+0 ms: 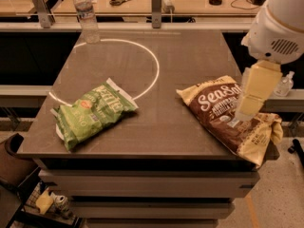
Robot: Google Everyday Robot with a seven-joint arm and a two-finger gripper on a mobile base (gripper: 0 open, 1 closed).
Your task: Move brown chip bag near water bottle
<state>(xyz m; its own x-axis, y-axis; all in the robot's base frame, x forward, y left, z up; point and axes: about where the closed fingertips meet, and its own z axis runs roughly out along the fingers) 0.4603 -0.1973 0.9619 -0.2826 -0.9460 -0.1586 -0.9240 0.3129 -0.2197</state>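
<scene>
The brown chip bag (223,115) lies flat at the table's right front corner, its lower end hanging a little over the edge. The water bottle (86,14) stands upright at the table's far left corner. My gripper (239,119) comes down from the white arm housing at the upper right and sits directly over the middle right of the brown bag, well above its surface. The bag and the bottle are far apart, at diagonally opposite ends of the table.
A green chip bag (91,114) lies at the front left. A white circle line (154,65) is marked on the grey table (190,51). A small clear bottle (285,84) stands on a ledge to the right. Scissors (122,1) lie on the bench behind.
</scene>
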